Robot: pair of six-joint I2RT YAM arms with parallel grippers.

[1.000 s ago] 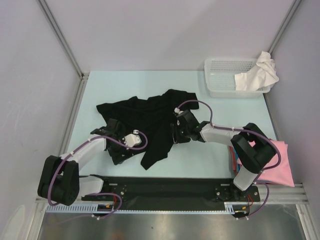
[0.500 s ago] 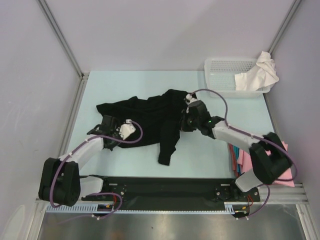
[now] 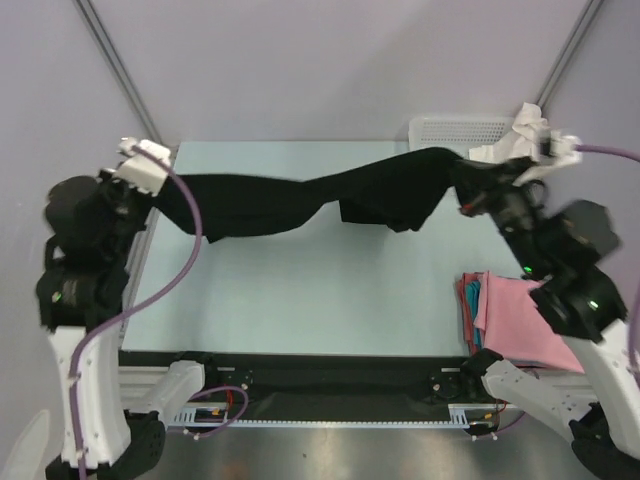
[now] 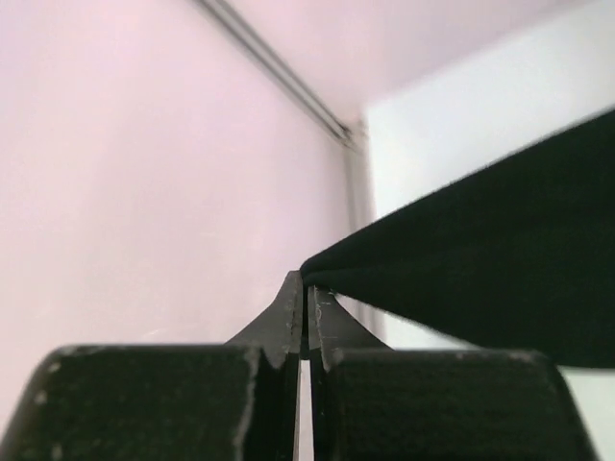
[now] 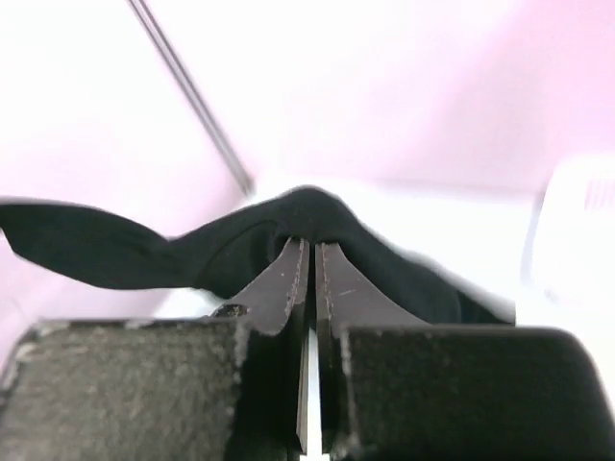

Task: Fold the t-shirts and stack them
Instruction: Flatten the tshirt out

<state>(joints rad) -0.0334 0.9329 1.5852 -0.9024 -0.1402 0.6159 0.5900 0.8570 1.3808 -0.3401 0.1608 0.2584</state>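
Pink t-shirt (image 3: 530,322) lying on red t-shirt (image 3: 464,303) at table's (image 3: 300,295) near-right edge, L gripper (image 4: 306,288) & R gripper (image 5: 309,248) each pinching shut on black t-shirt (image 3: 290,200), holding it stretched in mid-air btwn them, white t-shirt (image 3: 528,132) draping over basket (image 3: 450,128) at far right.

Both arms stand raised and spread wide. The left hand (image 3: 160,188) sits out at ten o'clock and the right hand (image 3: 468,188) at two o'clock, each with fingers pinched tight on the black t-shirt (image 3: 300,200).
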